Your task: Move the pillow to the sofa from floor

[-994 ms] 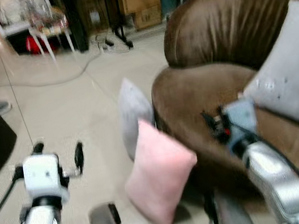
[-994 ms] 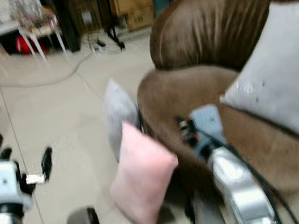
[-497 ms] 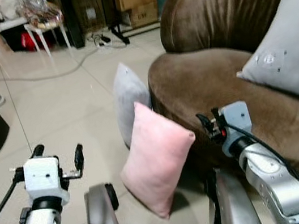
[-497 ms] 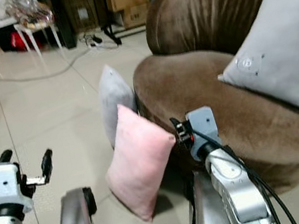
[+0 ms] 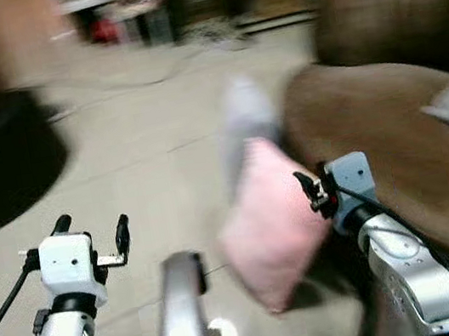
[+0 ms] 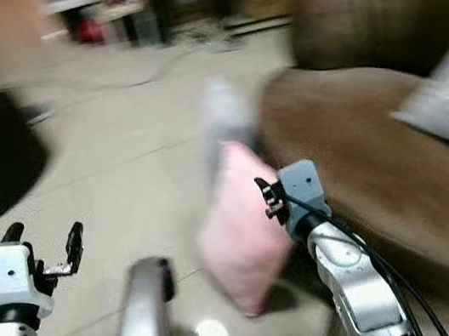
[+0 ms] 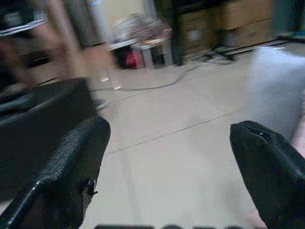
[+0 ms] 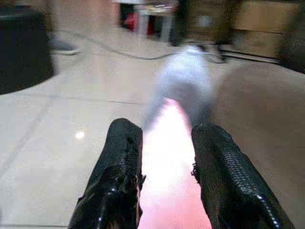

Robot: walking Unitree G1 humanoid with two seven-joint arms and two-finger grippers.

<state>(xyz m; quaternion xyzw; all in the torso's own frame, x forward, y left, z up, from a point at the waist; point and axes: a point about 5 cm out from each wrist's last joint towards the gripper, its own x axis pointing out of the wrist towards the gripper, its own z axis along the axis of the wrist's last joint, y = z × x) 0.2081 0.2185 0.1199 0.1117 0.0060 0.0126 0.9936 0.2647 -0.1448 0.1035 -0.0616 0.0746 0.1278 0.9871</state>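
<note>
Pink pillow (image 5: 273,224): on floor (image 5: 145,155), leaning against brown sofa (image 5: 391,131), grey pillow (image 5: 243,113) behind at 12 o'clock. View now blurred, swung since earlier. Left hand (image 5: 91,232): wide, empty. Right hand (image 8: 164,162): narrow gap, empty, beside pink pillow.

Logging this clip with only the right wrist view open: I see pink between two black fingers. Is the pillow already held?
Observer: No. In the head view the pink pillow leans on the floor against the brown sofa, and the right gripper sits just beside it, not closed on it.
Operator: And the left gripper?
Observer: The left gripper is open over bare floor, off to the pillow's left.
Operator: Anything already on the sofa?
Observer: A grey pillow rests on the seat; another grey pillow stands on the floor behind the pink one.
</note>
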